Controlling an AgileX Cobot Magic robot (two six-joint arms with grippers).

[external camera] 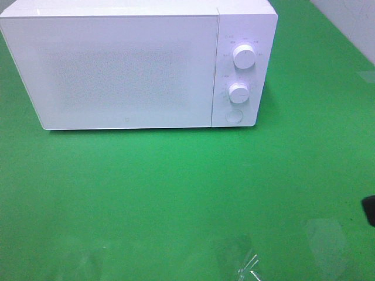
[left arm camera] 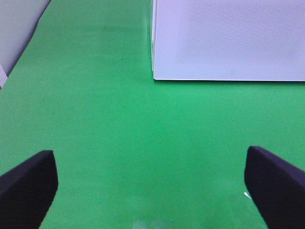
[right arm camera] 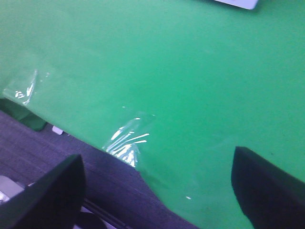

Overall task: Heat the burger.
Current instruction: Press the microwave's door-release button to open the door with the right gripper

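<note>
High view, microwave: a white microwave (external camera: 126, 70) stands at the back of the green counter (external camera: 176, 193), with its door (external camera: 117, 35) shut and facing the camera.
High view, controls: the upper knob (external camera: 244, 57) sits above the lower knob (external camera: 239, 92), with a round button (external camera: 234, 116) beneath them, all on the panel to the right of the door.
High view, tape: clear tape (external camera: 249, 266) glints on the green near the front edge.
High view, right edge: a dark piece (external camera: 369, 211) pokes in; too little of it shows to say what it is.
Burger: it appears in none of the views, and the milky door panel reveals nothing behind it, so I cannot tell where it is.
Left wrist, left end effector (left arm camera: 151, 186): it is spread wide, with the two dark fingers (left arm camera: 28, 188) far apart and only bare green between them. It grips nothing.
Left wrist, microwave: its lower front corner lies ahead, well apart from the fingers.
Right wrist, right end effector (right arm camera: 159, 188): it is also spread wide and grips nothing, hanging over the front edge of the counter.
Right wrist, surroundings: crinkled tape lies along that edge, with a dark grey floor (right arm camera: 28, 143) beyond it.
</note>
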